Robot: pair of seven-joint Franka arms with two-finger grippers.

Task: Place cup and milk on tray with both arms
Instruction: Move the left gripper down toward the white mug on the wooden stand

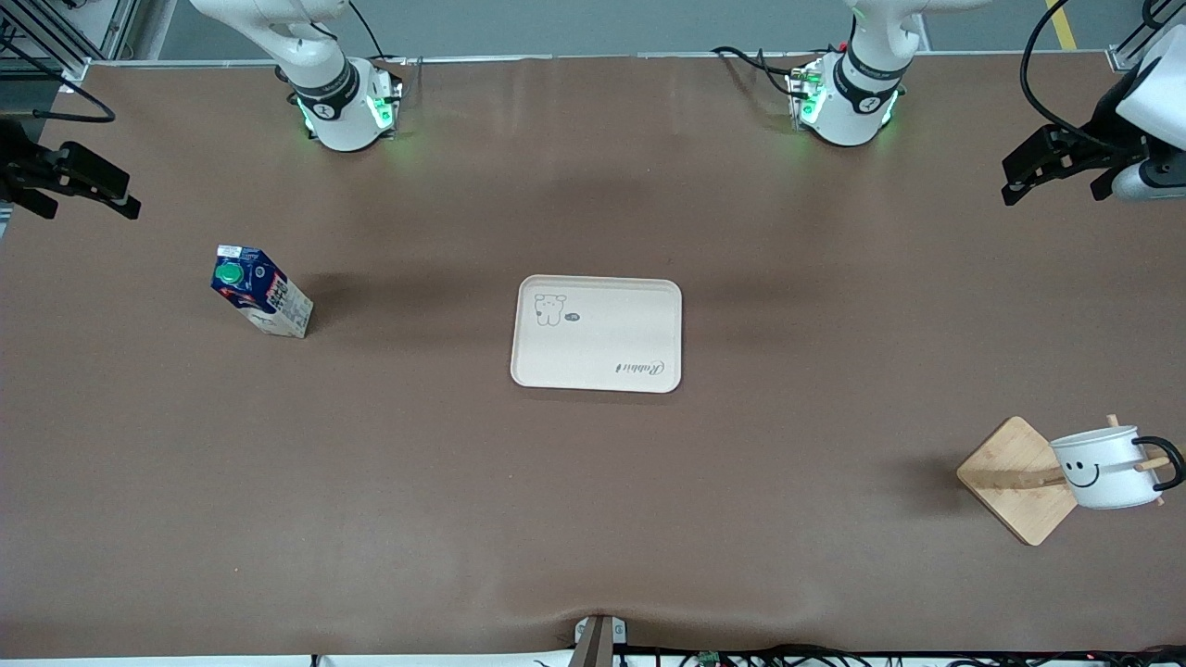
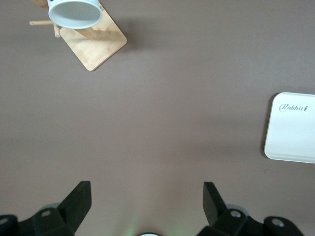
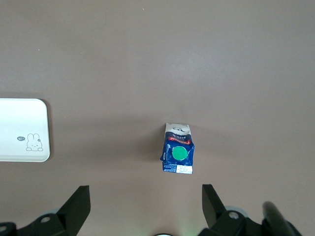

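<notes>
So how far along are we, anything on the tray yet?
Nothing is done. The tray is bare. The milk stands on the table toward the right arm's end; the cup hangs on the bamboo rack. Left gripper and right gripper are open, holding nothing. Both pickups and placements remain.

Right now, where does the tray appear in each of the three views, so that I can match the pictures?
Front view: the tray lies mid-table, empty, between the milk and the cup.
Left wrist view: only the tray's end with the word "Rabbit" shows, at the picture's edge.
Right wrist view: only the end with the small animal drawing shows.
Shared landmark: the tray itself.
</notes>
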